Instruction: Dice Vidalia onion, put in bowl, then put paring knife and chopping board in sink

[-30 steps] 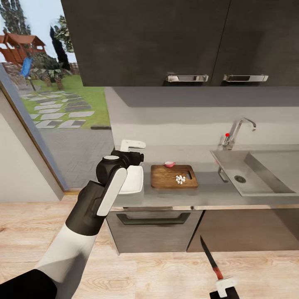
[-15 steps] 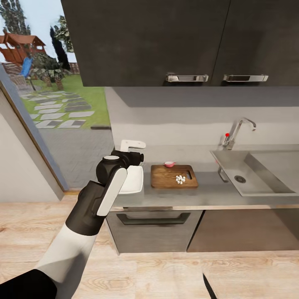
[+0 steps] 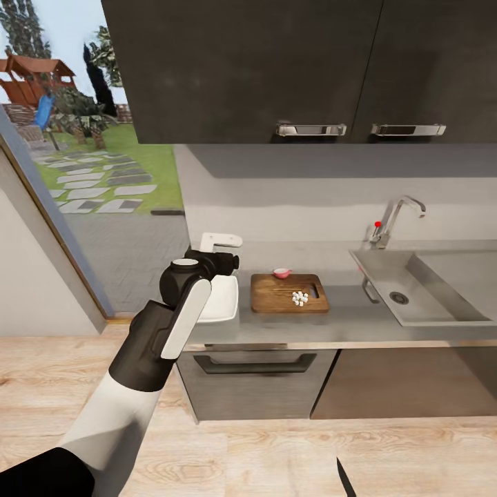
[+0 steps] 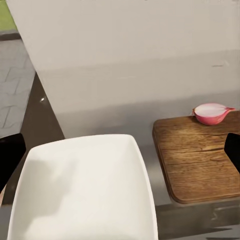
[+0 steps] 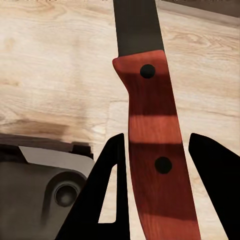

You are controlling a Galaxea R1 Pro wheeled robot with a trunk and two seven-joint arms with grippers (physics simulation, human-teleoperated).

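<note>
Right hand (image 5: 155,190): pinching the red-handled, dark-bladed paring knife (image 5: 150,145) above pale wood floor (image 5: 50,75).
Left hand (image 4: 120,155): hovering over glossy white square bowl (image 4: 85,190); fingers spread.
Brown wooden chopping board (image 3: 288,293): lying on grey steel bench (image 3: 352,321), carrying tiny white onion cubes (image 3: 300,298).

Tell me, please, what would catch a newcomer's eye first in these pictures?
Probably the left arm raised over the countertop, its gripper hanging above the white bowl at the counter's left end. Next, the chopping board beside the bowl, carrying a small heap of diced onion and a pink onion piece at its far edge. In the right wrist view, the paring knife with its red handle sits in the right gripper, over the wooden floor.
</note>
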